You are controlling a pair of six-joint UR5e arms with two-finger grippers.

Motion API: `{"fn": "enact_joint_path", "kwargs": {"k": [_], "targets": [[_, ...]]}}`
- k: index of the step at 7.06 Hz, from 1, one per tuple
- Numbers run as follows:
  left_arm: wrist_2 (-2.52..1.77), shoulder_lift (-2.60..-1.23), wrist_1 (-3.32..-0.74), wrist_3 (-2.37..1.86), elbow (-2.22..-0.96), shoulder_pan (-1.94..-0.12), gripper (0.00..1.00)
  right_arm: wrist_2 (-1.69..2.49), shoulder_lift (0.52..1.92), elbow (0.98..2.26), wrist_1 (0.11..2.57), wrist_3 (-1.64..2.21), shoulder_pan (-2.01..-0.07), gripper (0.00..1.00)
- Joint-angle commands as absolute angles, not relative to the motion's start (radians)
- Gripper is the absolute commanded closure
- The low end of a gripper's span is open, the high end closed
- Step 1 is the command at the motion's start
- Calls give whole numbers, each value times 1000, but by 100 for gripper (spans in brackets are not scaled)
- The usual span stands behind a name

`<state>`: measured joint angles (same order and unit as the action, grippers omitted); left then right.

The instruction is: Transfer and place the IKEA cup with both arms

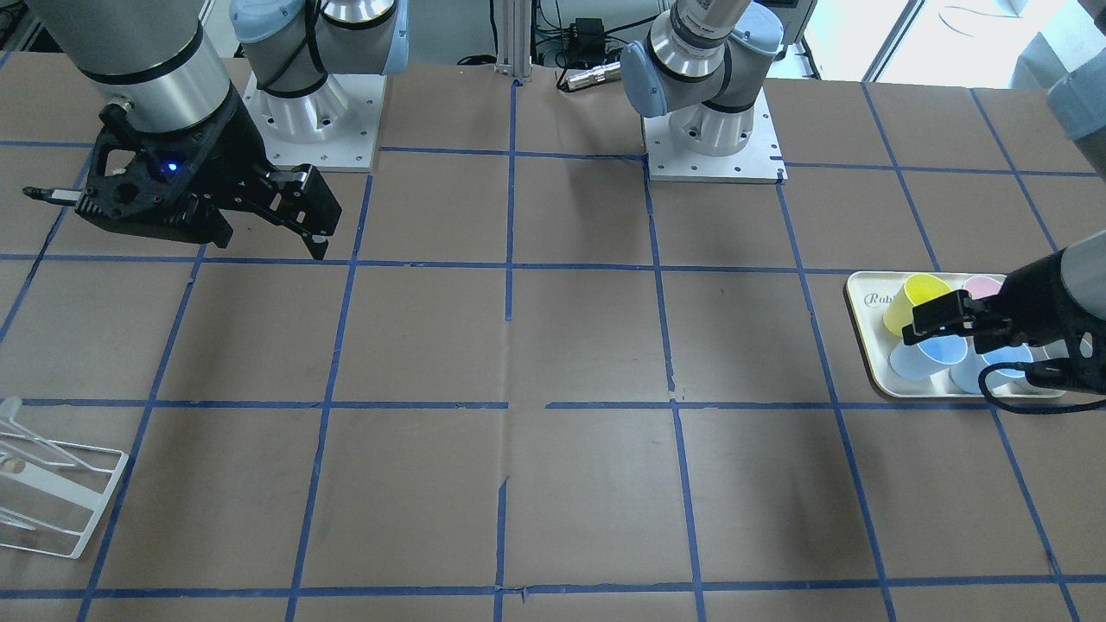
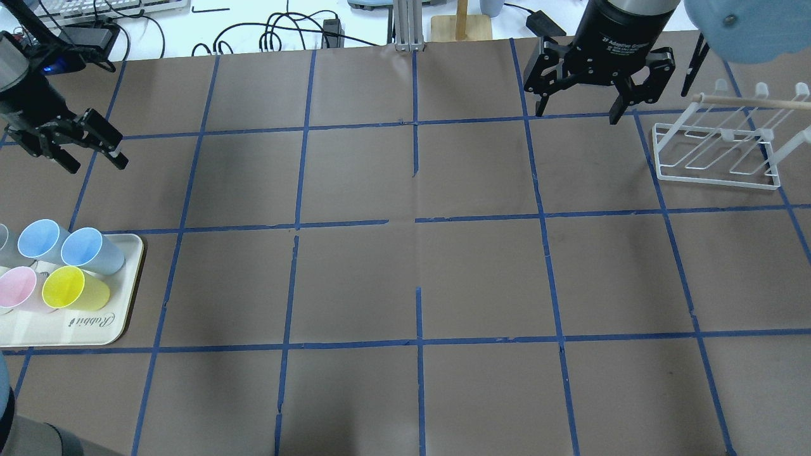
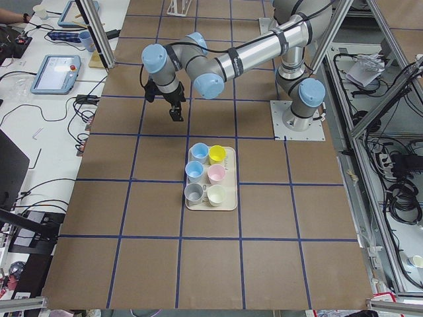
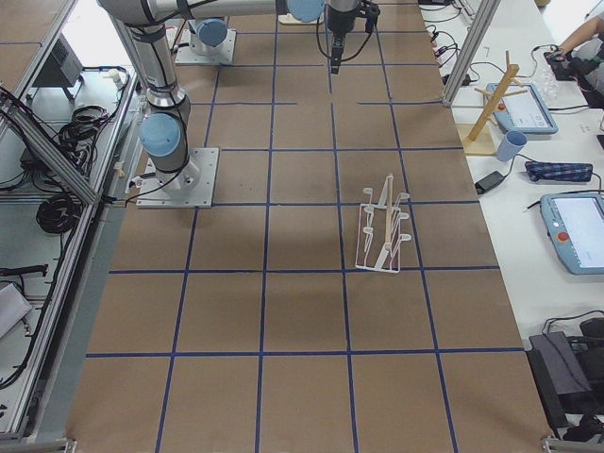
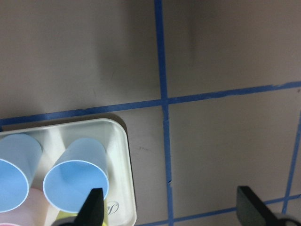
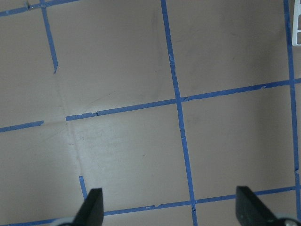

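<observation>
Looking for the IKEA cup (image 2: 92, 250): where is it standing?

It is sitting mouth up on the tray (image 2: 127, 297) at the left end of the desk (image 2: 355, 278), beside its blue twin (image 2: 43, 239) and the yellow cup (image 2: 66, 288).

And the end effectors?

The left end effector (image 2: 96, 166) is hovering past the tray's far side, jaws spread wide, carrying nothing. The right end effector (image 2: 576, 117) is hanging wide too, near the rack (image 2: 719, 182).

How is it going to handle?

Probably light, stiff, slightly slippery. I am thinking of pinching the wall just under the rim.

- Cream tray (image 2: 101, 326) lies on the brown table (image 2: 418, 278).
- Yellow cup (image 2: 73, 288) and pink cup (image 2: 19, 288) stand side by side on the tray.
- White wire rack (image 2: 719, 161) sits well apart from the tray.
</observation>
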<state>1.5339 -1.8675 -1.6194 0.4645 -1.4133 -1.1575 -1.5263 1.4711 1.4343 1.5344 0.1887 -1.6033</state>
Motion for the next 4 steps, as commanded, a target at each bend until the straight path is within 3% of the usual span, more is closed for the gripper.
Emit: {"fn": "enact_joint_path", "kwargs": {"k": [1, 4], "targets": [[1528, -1789, -1640, 310, -1379, -1315, 0, -1526, 1470, 1434, 1535, 184, -1603, 0], [1534, -1704, -1635, 144, -1408, -1488, 0, -1528, 1470, 1434, 1535, 183, -1603, 0]]}}
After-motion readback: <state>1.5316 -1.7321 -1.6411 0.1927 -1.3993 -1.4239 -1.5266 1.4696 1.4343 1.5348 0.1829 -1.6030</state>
